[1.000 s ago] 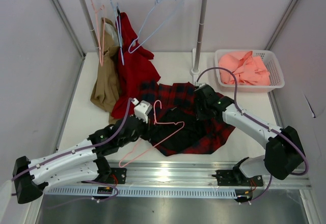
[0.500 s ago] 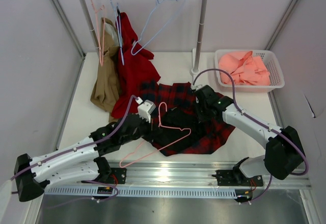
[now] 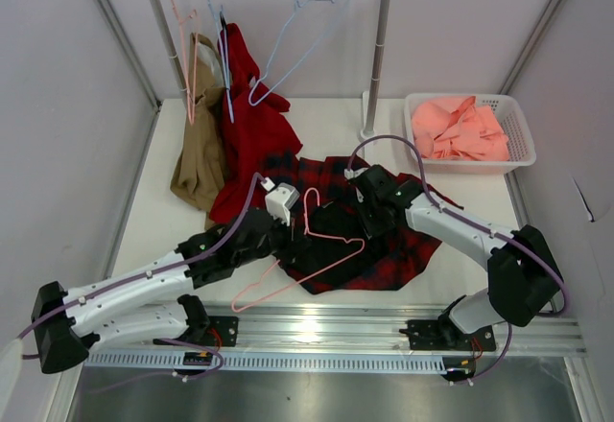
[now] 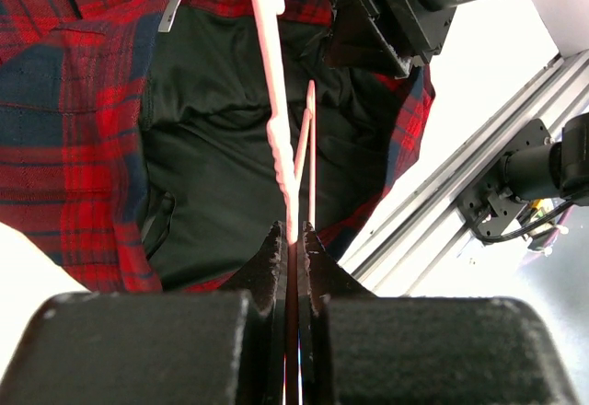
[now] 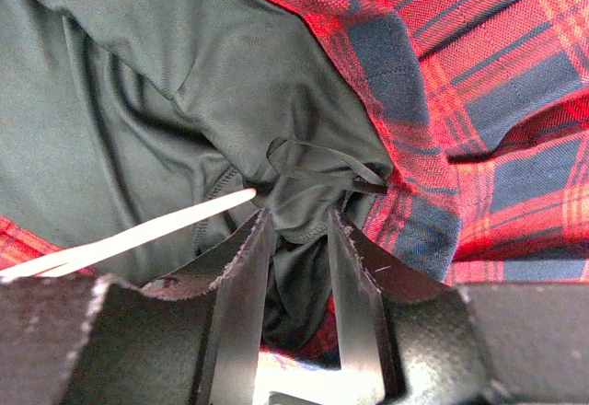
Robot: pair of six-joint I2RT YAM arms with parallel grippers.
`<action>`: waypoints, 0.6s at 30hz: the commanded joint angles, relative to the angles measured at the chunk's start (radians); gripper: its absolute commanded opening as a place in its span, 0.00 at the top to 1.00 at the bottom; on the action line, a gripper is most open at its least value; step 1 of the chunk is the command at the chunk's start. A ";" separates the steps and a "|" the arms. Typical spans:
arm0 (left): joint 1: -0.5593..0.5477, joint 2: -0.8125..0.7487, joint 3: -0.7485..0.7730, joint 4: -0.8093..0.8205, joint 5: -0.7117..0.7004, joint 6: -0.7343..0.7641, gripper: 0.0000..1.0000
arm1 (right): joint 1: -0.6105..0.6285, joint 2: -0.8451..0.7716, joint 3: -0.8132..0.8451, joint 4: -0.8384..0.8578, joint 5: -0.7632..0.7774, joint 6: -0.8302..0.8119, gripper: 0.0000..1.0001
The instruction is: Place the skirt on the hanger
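On the white table (image 3: 326, 120), the skirt (image 3: 408, 249) is spread beneath both pincers. The left pincer (image 4: 290, 237) is clenched on the hanger (image 4: 274, 101) wire; a fold of black lining lies between the open fingers of the right pincer (image 5: 296, 221), the hanger tip just left of it. Should that fold slip, the opening could be missed, or the thin loop (image 5: 322, 170) ahead of the fingers (image 5: 241, 276) snagged. Beyond the left pincer, a red garment (image 3: 251, 125) is draped beside the skirt.

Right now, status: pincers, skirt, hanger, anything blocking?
Left pincer shut on hanger. Right pincer straddles skirt lining, not gripping. Hanger wire crowds right pincer.
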 commanded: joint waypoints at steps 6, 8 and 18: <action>0.002 0.018 0.062 0.026 -0.007 -0.008 1.00 | 0.009 0.035 0.044 -0.005 0.037 -0.034 0.61; 0.002 0.019 0.065 0.026 -0.009 -0.006 1.00 | 0.009 0.039 0.049 -0.003 0.051 -0.034 0.61; 0.002 0.024 0.068 0.026 -0.004 0.004 1.00 | 0.004 0.088 0.083 0.008 0.042 -0.055 0.63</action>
